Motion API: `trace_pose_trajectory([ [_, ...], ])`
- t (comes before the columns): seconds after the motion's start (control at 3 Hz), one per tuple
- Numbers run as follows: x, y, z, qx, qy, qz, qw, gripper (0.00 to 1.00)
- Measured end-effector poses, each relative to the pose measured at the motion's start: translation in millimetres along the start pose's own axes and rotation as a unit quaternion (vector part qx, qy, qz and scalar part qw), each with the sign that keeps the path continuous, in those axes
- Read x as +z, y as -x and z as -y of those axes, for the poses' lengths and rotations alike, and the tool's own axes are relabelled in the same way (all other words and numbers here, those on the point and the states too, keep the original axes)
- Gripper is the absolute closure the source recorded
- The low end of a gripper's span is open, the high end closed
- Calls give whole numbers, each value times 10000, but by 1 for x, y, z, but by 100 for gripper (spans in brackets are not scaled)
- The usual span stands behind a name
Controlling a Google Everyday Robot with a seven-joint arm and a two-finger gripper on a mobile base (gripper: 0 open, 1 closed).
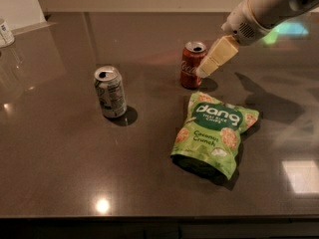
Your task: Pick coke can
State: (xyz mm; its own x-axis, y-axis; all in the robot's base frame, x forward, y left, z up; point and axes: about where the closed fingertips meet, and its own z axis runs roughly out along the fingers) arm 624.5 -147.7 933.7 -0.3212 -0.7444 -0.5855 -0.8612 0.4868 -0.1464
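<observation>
The dark table [50, 173] fills nearly the whole frame. The robot's white arm [269, 9] comes in from the upper right corner and slants down toward the centre. Below the centre, a green snack bag [214, 133] lies flat on the table. It looks puffed and closed, so what it holds stays hidden.

At left of centre, well apart from everything else, a silver can with green print [110, 92] stands upright, with a dark opening in its lid. The coke can [192, 66] stands upright just above the centre of the frame, near the bag's upper edge. Its lid also shows a dark opening, and neither can shows whether any drink is inside.

The gripper [205, 71] hangs at the end of the arm with its cream tip at the coke can's right side, about level with the can's top. I cannot tell whether it touches the can or sits just beside it, but it is wide open.

The can lies immediately left of the gripper in the frame, with its long axis vertical. My guess is that a grasp needs a short reach to the left and down, with care taken not to tip the can.

A small white object [5, 31] sits at the far upper left edge.
</observation>
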Motion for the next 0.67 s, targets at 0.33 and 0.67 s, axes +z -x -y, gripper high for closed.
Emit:
trace_pose_trajectory([
  [0.33, 15, 11, 6, 23, 106, 44, 9999, 0],
  [0.67, 30, 16, 2, 39, 281, -1, 9996, 0],
])
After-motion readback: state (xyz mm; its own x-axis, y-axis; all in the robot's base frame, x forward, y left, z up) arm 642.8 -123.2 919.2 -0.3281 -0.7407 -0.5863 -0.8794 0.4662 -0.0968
